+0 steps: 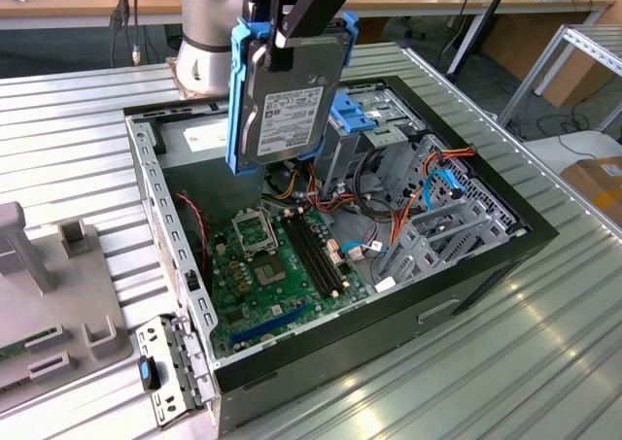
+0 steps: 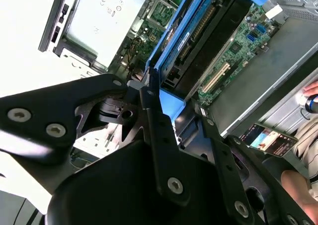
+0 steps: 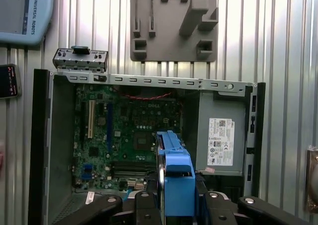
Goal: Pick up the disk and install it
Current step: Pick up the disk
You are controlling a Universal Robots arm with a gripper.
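Note:
The disk (image 1: 282, 105), a silver-grey drive with a white label in a bright blue carrier rail, hangs upright above the back of the open computer case (image 1: 466, 275). My gripper (image 1: 292, 22) is shut on its upper edge, black fingers on either side of the blue frame. In the second wrist view the disk (image 2: 198, 34) shows edge-on beyond the gripper (image 2: 176, 113), over the green motherboard (image 2: 238, 41). In the first wrist view the blue carrier of the disk (image 3: 175, 173) rises from the gripper (image 3: 175, 207), over the case's inside.
A grey drive cage with a blue bracket (image 1: 367, 119) stands beside the disk, with cables (image 1: 389, 217) around it. The power-supply box (image 3: 221, 140) sits in the case. A grey fixture block (image 1: 58, 285) lies on the ribbed table. A person's hand (image 2: 303, 170) is beside the case.

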